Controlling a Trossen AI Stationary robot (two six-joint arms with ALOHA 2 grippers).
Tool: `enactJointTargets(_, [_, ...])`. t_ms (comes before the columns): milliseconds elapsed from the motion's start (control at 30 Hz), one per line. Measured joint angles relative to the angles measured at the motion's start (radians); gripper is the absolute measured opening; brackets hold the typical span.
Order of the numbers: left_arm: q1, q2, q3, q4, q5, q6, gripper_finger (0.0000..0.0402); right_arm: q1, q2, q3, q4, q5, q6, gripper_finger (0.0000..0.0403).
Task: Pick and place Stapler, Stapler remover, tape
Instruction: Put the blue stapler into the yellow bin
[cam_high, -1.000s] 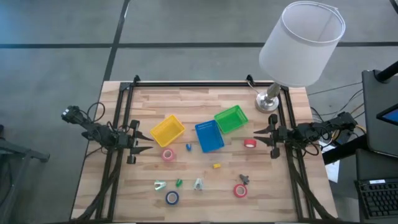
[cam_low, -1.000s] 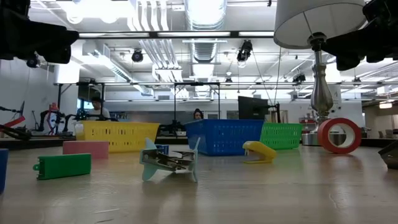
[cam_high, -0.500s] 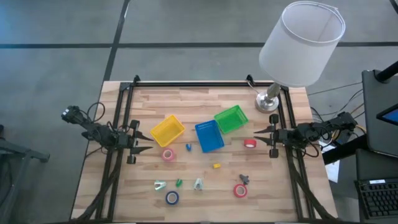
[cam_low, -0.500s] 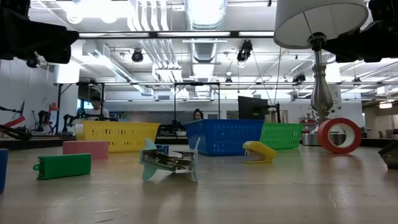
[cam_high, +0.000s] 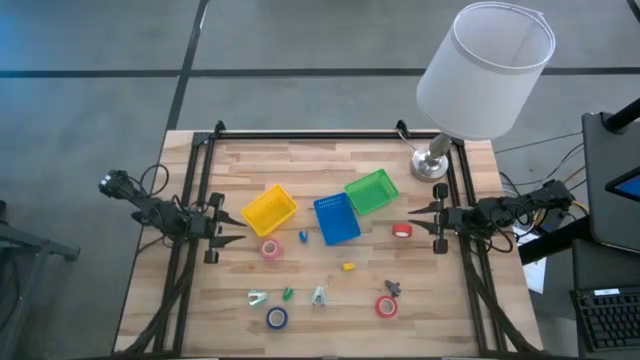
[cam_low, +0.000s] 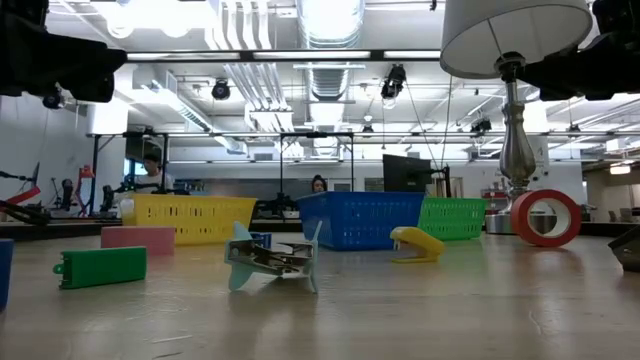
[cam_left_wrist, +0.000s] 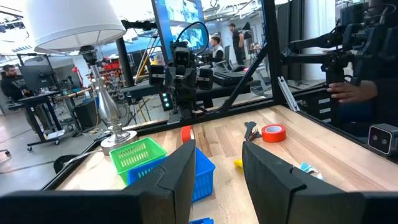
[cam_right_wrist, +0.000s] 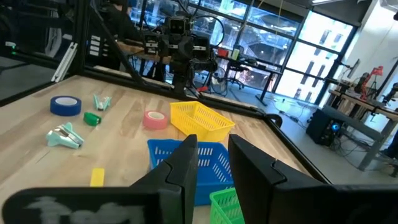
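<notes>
Nothing has moved; ring-shaped tape (cam_high: 401, 230) lies on slatted wood table (cam_high: 330, 160).

Lamp shade (cam_high: 486, 66) hides the table's (cam_high: 300, 165) far right corner from above, low view crops the blue tape roll (cam_low: 3, 270) at its edge, small dark item (cam_high: 392, 289) too tiny to identify.

The right gripper (cam_right_wrist: 210, 165) has its two dark fingers (cam_right_wrist: 181, 163) parted, with the blue bin (cam_right_wrist: 208, 163) seen in the gap between them. The yellow bin (cam_right_wrist: 196, 121) stands just beyond the blue bin, and the green bin (cam_right_wrist: 227, 206) is close beside it. A pink tape roll (cam_right_wrist: 155, 119) lies by the yellow bin. A blue tape roll (cam_right_wrist: 65, 106), a green piece (cam_right_wrist: 92, 118), a pale staple remover (cam_right_wrist: 66, 137) and a yellow piece (cam_right_wrist: 97, 177) lie well apart from the blue bin.
</notes>
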Motion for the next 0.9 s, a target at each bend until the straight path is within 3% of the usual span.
enactJointTargets(467, [0.000,0.000,0.000,0.000,0.000,0.000,0.0136,0.000,0.000,0.000,0.000,0.000,-0.001,0.0068])
enactJointTargets(900, [0.000,0.000,0.000,0.000,0.000,0.000,0.0136,0.000,0.000,0.000,0.000,0.000,0.000,0.0086])
